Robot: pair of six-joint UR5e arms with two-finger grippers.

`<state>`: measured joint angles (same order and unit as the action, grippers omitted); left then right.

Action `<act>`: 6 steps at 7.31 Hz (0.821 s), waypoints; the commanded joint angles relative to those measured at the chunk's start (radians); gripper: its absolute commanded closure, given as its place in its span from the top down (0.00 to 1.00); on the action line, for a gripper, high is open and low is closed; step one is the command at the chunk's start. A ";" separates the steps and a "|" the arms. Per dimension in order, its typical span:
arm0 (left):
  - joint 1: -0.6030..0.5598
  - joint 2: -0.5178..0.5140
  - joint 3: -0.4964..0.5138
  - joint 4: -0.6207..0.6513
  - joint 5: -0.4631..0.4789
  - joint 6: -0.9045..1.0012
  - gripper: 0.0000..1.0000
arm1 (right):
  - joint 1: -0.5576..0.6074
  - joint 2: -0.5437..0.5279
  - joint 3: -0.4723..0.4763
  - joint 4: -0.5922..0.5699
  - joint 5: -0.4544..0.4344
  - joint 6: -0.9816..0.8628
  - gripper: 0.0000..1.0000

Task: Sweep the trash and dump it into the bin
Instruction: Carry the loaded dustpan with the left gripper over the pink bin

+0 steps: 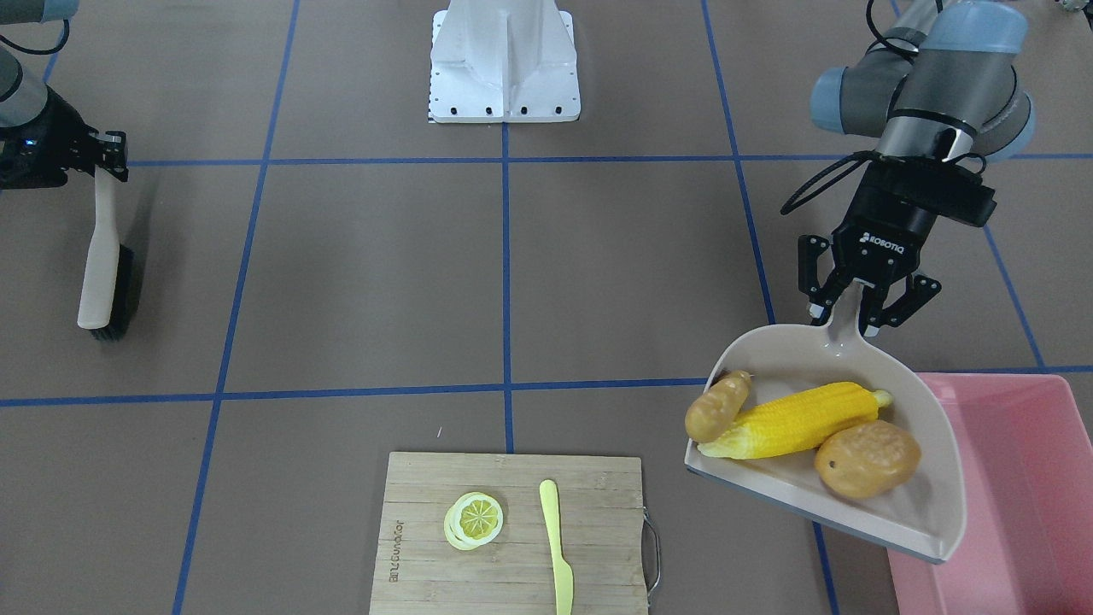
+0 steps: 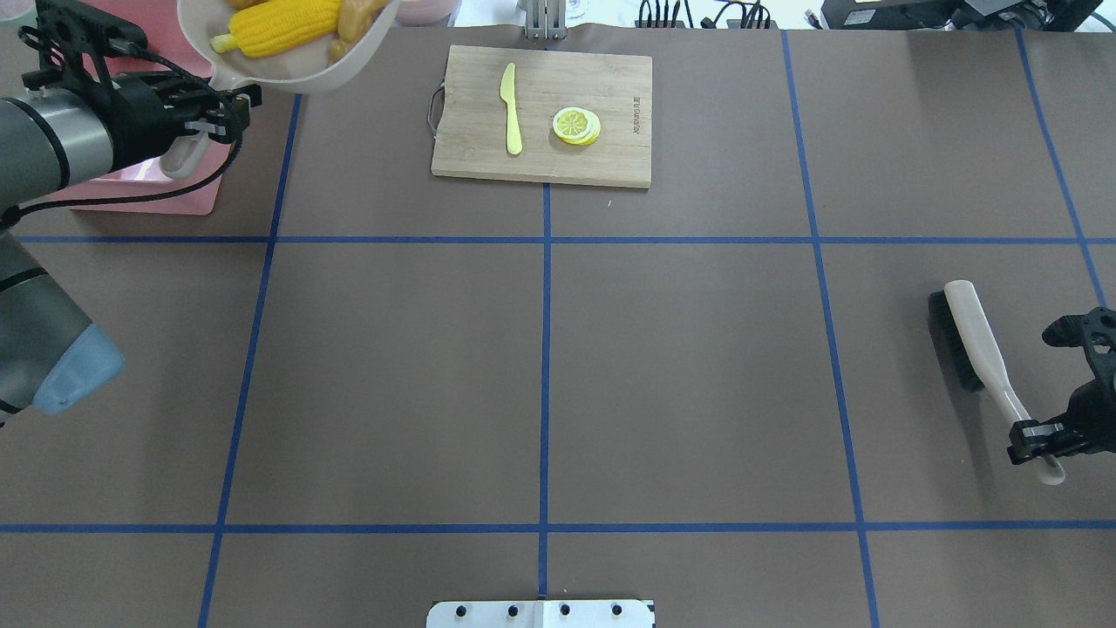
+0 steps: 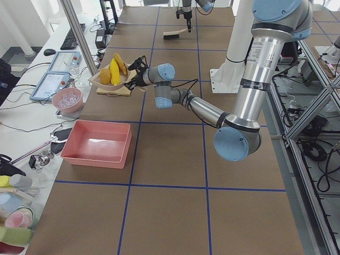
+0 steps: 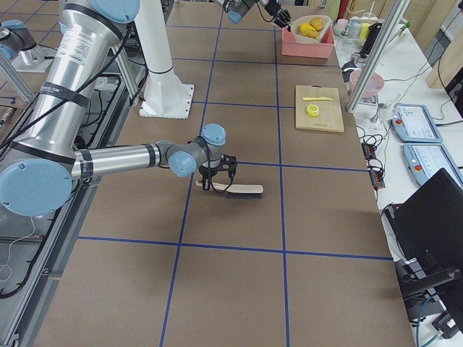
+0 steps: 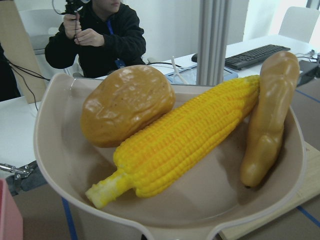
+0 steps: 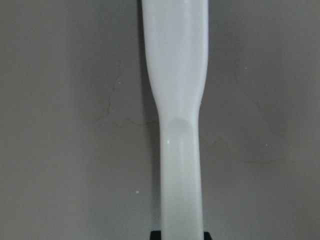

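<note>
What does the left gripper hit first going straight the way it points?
The dustpan it holds: the left gripper points along the handle into the pan, with the corn cob probably next in line.

- Brown table [image 2: 697,366], and blue tape [image 2: 545,349] cuts it into big squares.
- At the far edge, right on the centre line, there's a wooden board [image 2: 610,78] lying flat, its metal handle pointing to the robot's left.
- Over on the far left corner sits the pink bin [image 3: 95,141], open side up, well apart from the board.
- Out on the robot's right, a brush [image 2: 966,336] is down on the table, dark bristles along one side.
- Near edge, dead centre: the white base [image 1: 504,85], bolted on.
</note>
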<state>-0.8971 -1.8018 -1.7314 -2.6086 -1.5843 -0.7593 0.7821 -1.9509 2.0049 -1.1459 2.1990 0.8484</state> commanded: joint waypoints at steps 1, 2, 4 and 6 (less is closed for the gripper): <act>-0.042 0.022 0.000 -0.008 0.007 -0.338 0.00 | -0.013 -0.002 0.000 0.000 -0.010 0.000 0.35; -0.052 0.044 -0.002 -0.036 0.007 -0.451 0.00 | -0.012 -0.003 0.002 0.000 -0.010 -0.003 0.53; -0.103 0.080 -0.002 -0.050 -0.026 -0.623 0.00 | -0.010 -0.014 0.009 0.002 -0.010 -0.003 0.78; -0.129 0.117 0.007 -0.050 -0.109 -0.933 0.00 | -0.009 -0.019 0.018 0.002 -0.010 -0.005 0.88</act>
<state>-1.0078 -1.7072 -1.7307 -2.6584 -1.6417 -1.5063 0.7718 -1.9654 2.0164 -1.1445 2.1890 0.8450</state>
